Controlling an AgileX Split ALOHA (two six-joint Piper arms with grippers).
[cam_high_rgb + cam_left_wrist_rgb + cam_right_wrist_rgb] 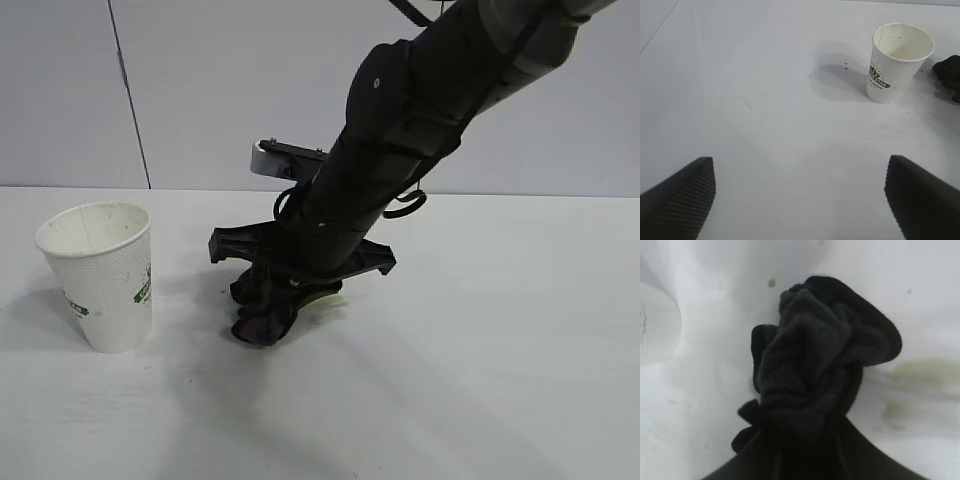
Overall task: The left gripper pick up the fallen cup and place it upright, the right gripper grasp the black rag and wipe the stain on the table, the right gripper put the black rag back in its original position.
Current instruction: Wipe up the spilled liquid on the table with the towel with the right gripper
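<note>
Black cloth fills the grip of the right gripper, whose two fingers are clamped on the black rag and press the bunched bundle down onto the table. In the right wrist view the rag bulges out from between the fingers and hides their tips. Just beside the rag lies the stain, a pale olive smear on the white surface, with one small droplet on the rag's other side. From outside, the thick right arm and its wide crossbar stand in front of the wiping spot, so only a thin yellowish edge of the stain shows under the crossbar.

To the left of the rag in the exterior view, near but not touching it, stands the cup, upright with its mouth up and its green logo facing the rag.

The left gripper hovers low over bare table, its two ribbed fingers spread wide and holding nothing; the cup stands well ahead of it, with the rag just past the cup.

Counted: one cup, one rag, one smear, one droplet, two grippers.
</note>
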